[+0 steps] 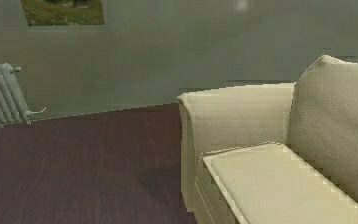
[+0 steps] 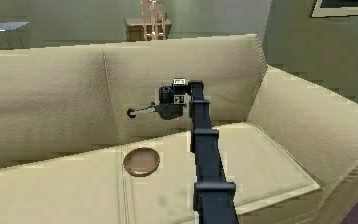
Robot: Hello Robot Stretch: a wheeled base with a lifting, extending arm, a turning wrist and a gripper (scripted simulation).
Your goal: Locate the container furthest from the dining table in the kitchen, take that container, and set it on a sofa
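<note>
You have the cream fabric sofa [image 2: 47,90] straight out in the arm side view. The dark square arm [image 2: 209,150] reaches across the sofa's seat toward its backrest. The gripper [image 2: 139,110] hangs in front of the backrest, above the seat, with its two thin fingers [image 2: 135,111] pointing toward the sofa's left in that view. The two small white marked squares [image 2: 182,83] sit just right of the gripper's body.

You cannot tell from here whether the fingers are released or grasping, nor whether they carry anything.

The task's thing, a brown round shallow container [image 2: 141,162], lies flat on the sofa's seat cushion. It is near the seam between two cushions and lower in the picture than the gripper. Whether the gripper is directly over it cannot be told.

Behind the sofa's backrest you see a light wooden piece of furniture [image 2: 152,18], and a dark-framed picture [image 2: 342,6] hangs on the wall past the sofa's right armrest.

In the forward view, the sofa's rounded armrest [image 1: 232,110] and one seat cushion [image 1: 277,185] stand on the dark purple floor [image 1: 87,170]. Well apart from the sofa, a pale ribbed radiator [image 1: 4,95] stands against the grey-green wall [image 1: 187,50], with a framed green picture [image 1: 65,10] above it.
</note>
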